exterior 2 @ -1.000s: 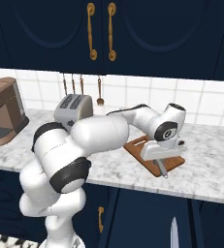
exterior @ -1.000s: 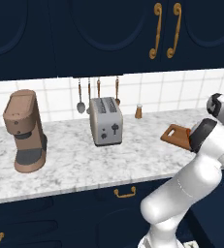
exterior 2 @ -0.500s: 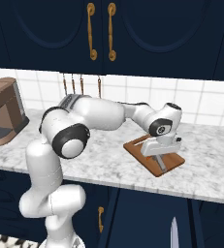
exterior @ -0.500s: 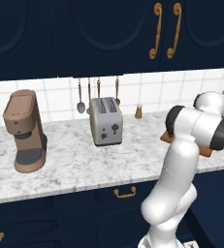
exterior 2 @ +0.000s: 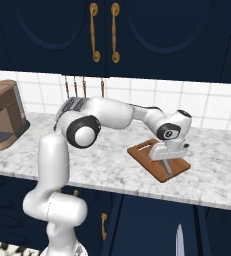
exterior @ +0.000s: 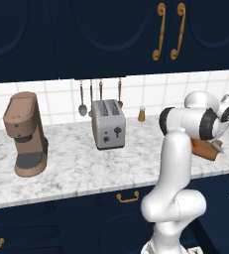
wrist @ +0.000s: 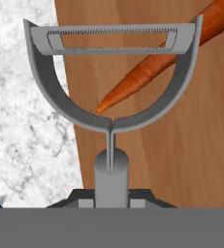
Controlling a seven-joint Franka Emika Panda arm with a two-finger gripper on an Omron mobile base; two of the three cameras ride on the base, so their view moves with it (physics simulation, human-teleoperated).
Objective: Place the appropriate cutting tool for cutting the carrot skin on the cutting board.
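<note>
One gripper (exterior 2: 170, 155), clamped on the handle of a grey peeler (wrist: 112, 85), hangs low over the cutting board (exterior 2: 159, 160) on the counter's right, the carrot (wrist: 157, 65) lying slantwise just beyond the blade, so a short drop lands the peeler on wood.

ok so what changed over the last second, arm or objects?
Only the arm visibly changed. Its elbow swung up and its links re-posed, while the end effector stayed low over the cutting board, ending slightly nearer the board's middle. The peeler is in its grip, above the board edge and the carrot. The board, toaster and coffee machine stayed put; the cameras did not move.
</note>
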